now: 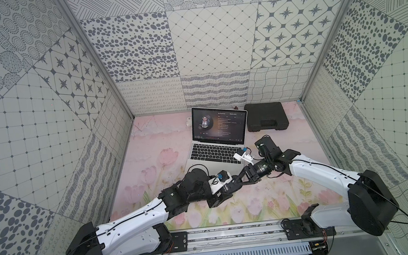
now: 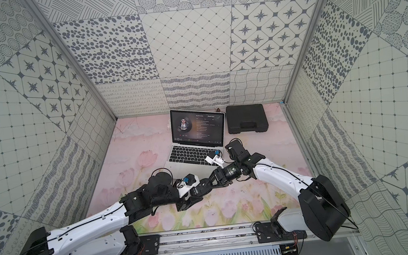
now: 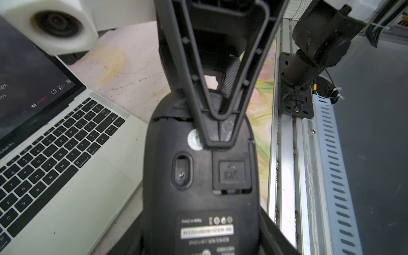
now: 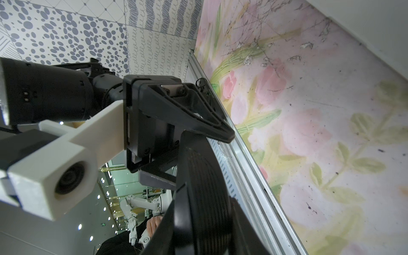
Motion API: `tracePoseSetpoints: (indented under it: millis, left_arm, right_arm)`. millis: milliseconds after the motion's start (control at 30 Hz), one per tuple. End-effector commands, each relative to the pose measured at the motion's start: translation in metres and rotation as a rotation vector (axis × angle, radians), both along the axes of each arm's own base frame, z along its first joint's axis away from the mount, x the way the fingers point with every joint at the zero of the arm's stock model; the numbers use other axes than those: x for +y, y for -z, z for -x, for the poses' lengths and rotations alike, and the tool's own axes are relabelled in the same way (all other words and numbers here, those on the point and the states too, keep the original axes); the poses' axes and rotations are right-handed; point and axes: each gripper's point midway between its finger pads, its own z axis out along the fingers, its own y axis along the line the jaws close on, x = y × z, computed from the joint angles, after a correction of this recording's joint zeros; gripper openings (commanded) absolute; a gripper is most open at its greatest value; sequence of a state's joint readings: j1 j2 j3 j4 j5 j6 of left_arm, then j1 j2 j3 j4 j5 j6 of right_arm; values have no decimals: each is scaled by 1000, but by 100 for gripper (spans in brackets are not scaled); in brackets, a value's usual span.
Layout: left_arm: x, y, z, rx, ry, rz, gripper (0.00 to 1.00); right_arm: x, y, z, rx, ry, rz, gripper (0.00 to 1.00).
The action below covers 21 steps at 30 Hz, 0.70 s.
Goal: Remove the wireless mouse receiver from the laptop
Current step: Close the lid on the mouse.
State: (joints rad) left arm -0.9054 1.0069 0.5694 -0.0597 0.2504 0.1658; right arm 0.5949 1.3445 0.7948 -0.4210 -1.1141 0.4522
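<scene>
The silver laptop (image 1: pixel 216 152) (image 2: pixel 192 153) stands open at the back middle, its keyboard also in the left wrist view (image 3: pixel 66 165). Just in front of it both arms meet on a black oval mouse (image 3: pixel 198 176) (image 4: pixel 203 187), held underside up above the mat. My left gripper (image 1: pixel 231 185) (image 3: pixel 203 242) is shut on the mouse's sides. My right gripper (image 1: pixel 240 178) (image 4: pixel 198 220) clamps its far end, one finger (image 3: pixel 220 132) flat on the underside. The wireless mouse receiver shows in no view. My right wrist camera covers part of the laptop's right edge.
A black plastic case (image 1: pixel 266 116) (image 2: pixel 246 118) lies at the back right beside the laptop. The metal rail (image 3: pixel 287 176) carrying the arm bases runs along the front edge. Patterned walls close in the mat on three sides.
</scene>
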Motion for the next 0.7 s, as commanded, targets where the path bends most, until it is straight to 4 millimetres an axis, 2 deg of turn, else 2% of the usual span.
tracePoseSetpoints:
  millis: [0, 133, 367, 533, 667]
  left_arm:
    - [-22, -51, -5, -82, 40, 178, 20]
    - [-19, -63, -6, -107, 21, 231, 17]
    - [-18, -69, -6, -110, 11, 258, 14]
    - [-16, -68, -6, -111, 4, 253, 13]
    - [-15, -70, -6, -116, 2, 255, 13]
  right_arm:
    - [11, -1, 2, -71, -48, -11, 30]
    - [11, 0, 1, -86, -42, -5, 36]
    - [12, -2, 0, -99, -39, -3, 49]
    - [12, -3, -2, -109, -32, 0, 49]
    - [12, -2, -5, -122, -24, 9, 44]
